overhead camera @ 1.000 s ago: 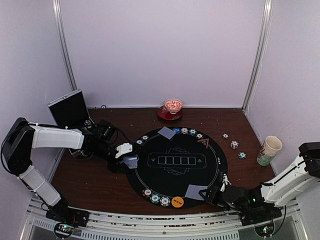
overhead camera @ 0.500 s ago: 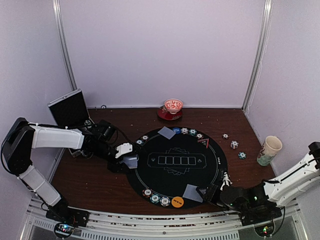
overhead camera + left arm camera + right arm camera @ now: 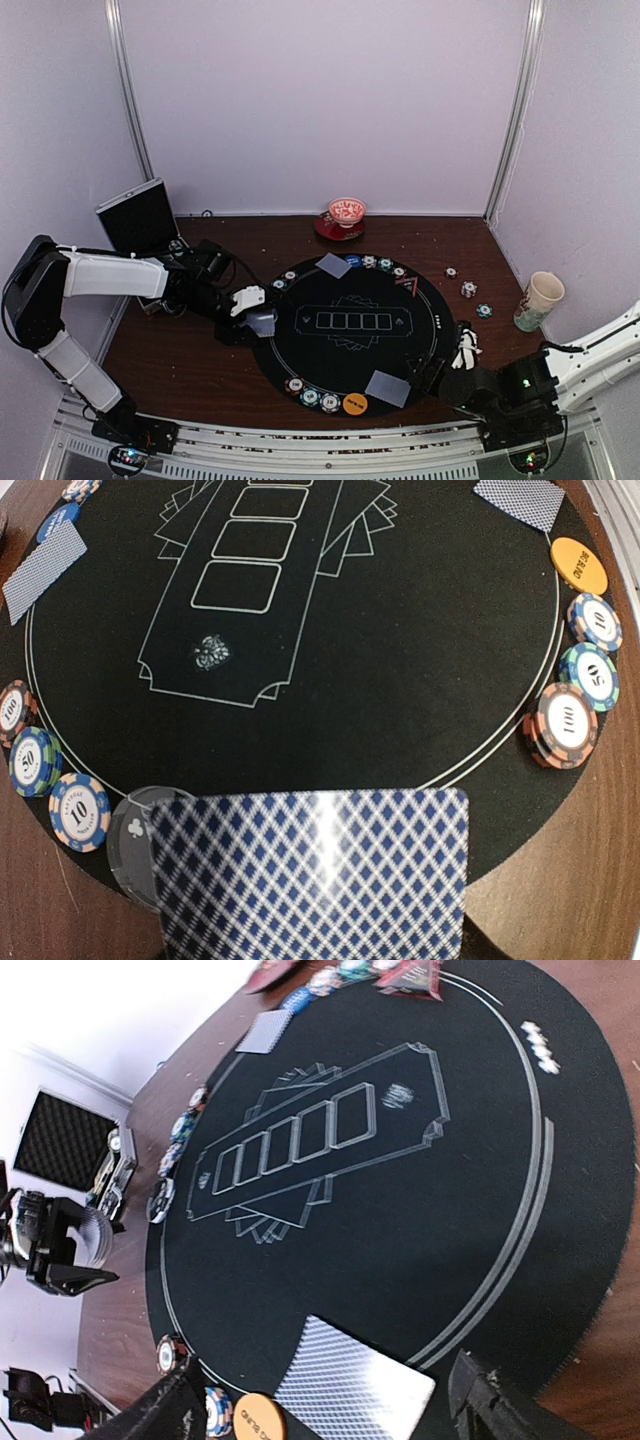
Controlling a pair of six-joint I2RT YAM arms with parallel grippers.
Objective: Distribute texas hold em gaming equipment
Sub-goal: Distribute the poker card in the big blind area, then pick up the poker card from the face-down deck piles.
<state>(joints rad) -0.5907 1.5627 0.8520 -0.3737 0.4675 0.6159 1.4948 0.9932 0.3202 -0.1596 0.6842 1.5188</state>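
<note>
My left gripper (image 3: 252, 326) hovers at the left rim of the black mat (image 3: 400, 330), shut on a blue diamond-backed playing card (image 3: 310, 875) that fills the bottom of the left wrist view and hides the fingers. My right gripper (image 3: 425, 376) is open at the mat's near edge. A playing card (image 3: 350, 1385) lies flat on the mat between its fingers (image 3: 170, 1410), touching neither. Beside it sit an orange marker disc (image 3: 355, 404) and poker chips (image 3: 311, 397). Another card (image 3: 333, 265), a blue disc (image 3: 352, 261) and more chips (image 3: 386, 265) lie at the far rim.
Three loose chips (image 3: 468, 289) lie on the brown table right of the mat. A paper cup (image 3: 539, 300) stands at the right edge. A red-and-white bowl (image 3: 347, 211) sits at the back. A black case (image 3: 137, 215) stands at the back left.
My right gripper has opened and let go of the card, which now lies on the mat. The right arm has drawn back to the right. The left arm has not moved.
</note>
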